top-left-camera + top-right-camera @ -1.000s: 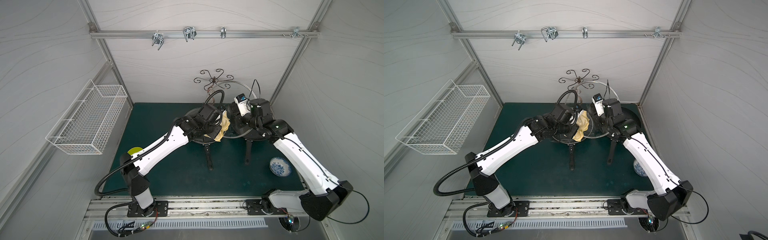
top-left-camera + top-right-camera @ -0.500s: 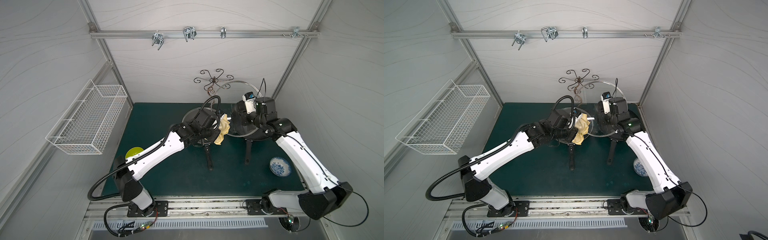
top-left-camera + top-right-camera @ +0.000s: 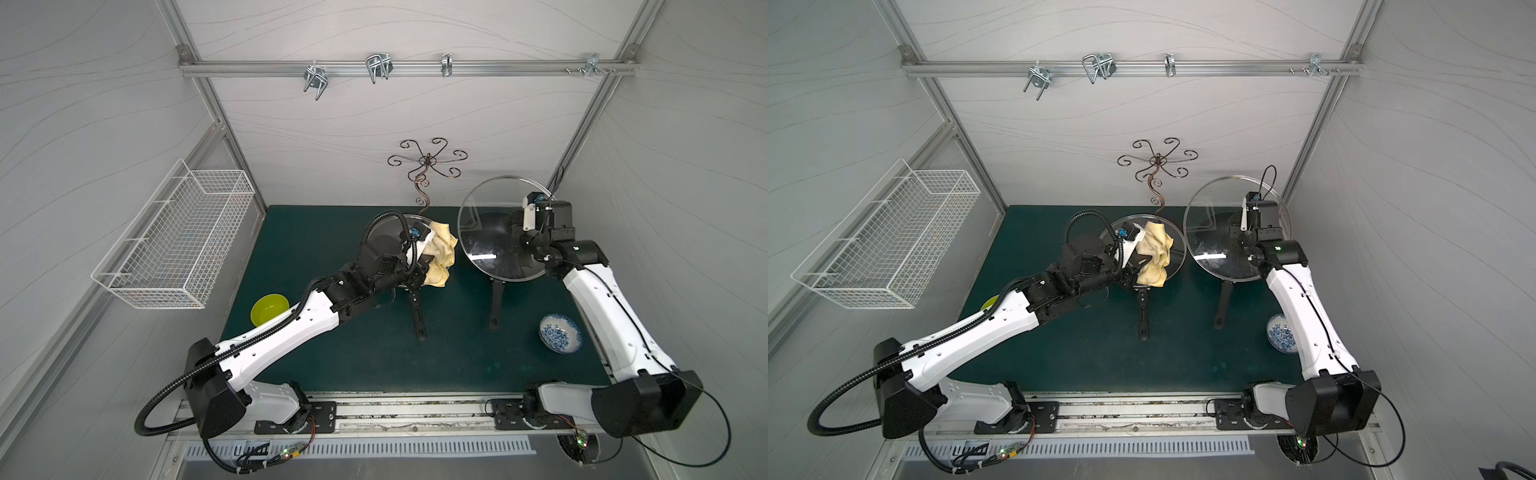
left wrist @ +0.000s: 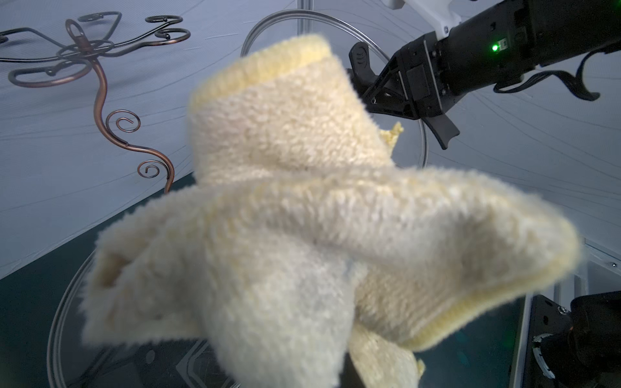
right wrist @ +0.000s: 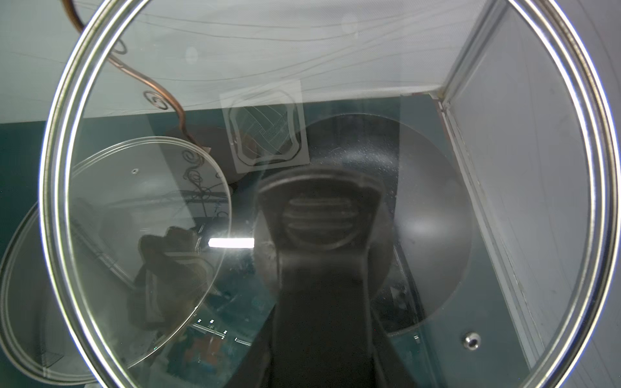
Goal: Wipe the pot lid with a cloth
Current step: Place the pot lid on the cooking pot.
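The pot lid (image 3: 482,243) is clear glass with a steel rim (image 5: 53,188). It stands tilted on edge above the right pan (image 3: 1237,266) in both top views. My right gripper (image 3: 519,239) is shut on the lid's black knob (image 5: 319,215). The pale yellow fuzzy cloth (image 3: 441,253) hangs bunched from my left gripper (image 3: 426,261), which is shut on it just left of the lid's rim. The cloth (image 4: 302,235) fills the left wrist view and hides the jaws. In a top view a narrow gap separates the cloth (image 3: 1156,253) from the lid (image 3: 1208,253).
A second glass lid (image 3: 1177,249) lies on the left pan, whose handle (image 3: 417,318) points toward the front. A lime-green bowl (image 3: 269,309) sits at the left and a blue-patterned bowl (image 3: 560,338) at the right. At the back stands a curly metal rack (image 3: 424,174). A wire basket (image 3: 174,249) hangs on the left wall.
My right arm has carried the lid to the right, away from the cloth it overlapped a second ago. The left gripper has barely moved, with the cloth staying near the same spot.
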Available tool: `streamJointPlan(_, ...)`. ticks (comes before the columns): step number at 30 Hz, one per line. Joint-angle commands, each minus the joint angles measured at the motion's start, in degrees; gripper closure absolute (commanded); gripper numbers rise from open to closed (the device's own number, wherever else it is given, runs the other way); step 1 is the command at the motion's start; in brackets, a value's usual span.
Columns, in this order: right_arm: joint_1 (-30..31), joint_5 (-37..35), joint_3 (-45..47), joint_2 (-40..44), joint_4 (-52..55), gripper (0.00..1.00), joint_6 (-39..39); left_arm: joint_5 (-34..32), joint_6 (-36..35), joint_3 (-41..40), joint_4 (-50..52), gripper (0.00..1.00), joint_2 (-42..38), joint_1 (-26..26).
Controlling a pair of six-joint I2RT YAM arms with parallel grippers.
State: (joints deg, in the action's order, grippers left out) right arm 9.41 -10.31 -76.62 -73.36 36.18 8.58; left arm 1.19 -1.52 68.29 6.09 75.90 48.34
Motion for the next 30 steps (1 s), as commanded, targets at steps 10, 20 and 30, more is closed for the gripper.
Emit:
streamJointPlan(10,-6.02,6.33,-8.52,-11.09,-2.81,1.00,0.23,5.44,-0.87,-3.76,-9.51,1.00,-4.02,-1.20)
streamJointPlan(20,-8.88,8.81,-18.06,-24.55,1.47,1.00,-1.02,7.85,-2.48,-7.09,-6.58,1.00,-7.91,-1.34)
streamJointPlan(30,-8.95,7.07,-24.57,-33.94,4.24,1.00,-2.79,7.60,-4.11,-8.35,-4.68,1.00,-10.33,-3.06)
